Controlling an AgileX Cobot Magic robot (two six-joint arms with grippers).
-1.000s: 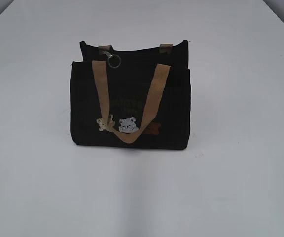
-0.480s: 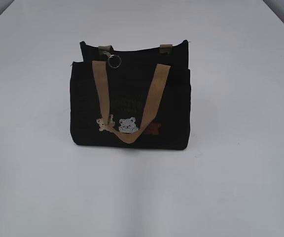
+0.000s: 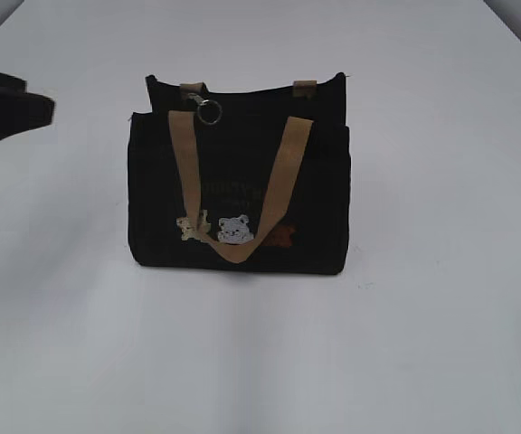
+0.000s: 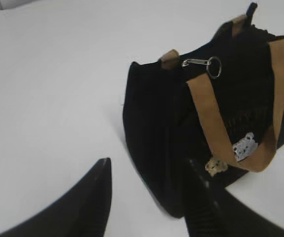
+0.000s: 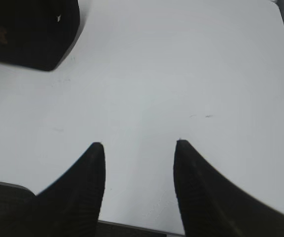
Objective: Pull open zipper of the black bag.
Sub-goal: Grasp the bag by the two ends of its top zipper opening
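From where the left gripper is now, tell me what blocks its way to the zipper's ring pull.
Nothing visible stands between them. The left gripper is open, raised beside the black bag's end, with only bare white table around it. The silver ring hangs exposed at the top edge, just above the near tan handle.

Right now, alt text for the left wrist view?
A black bag with tan handles stands on a white table, a silver ring pull hanging at its top edge. The left gripper is open, its dark fingers in the foreground, empty, just short of the bag.
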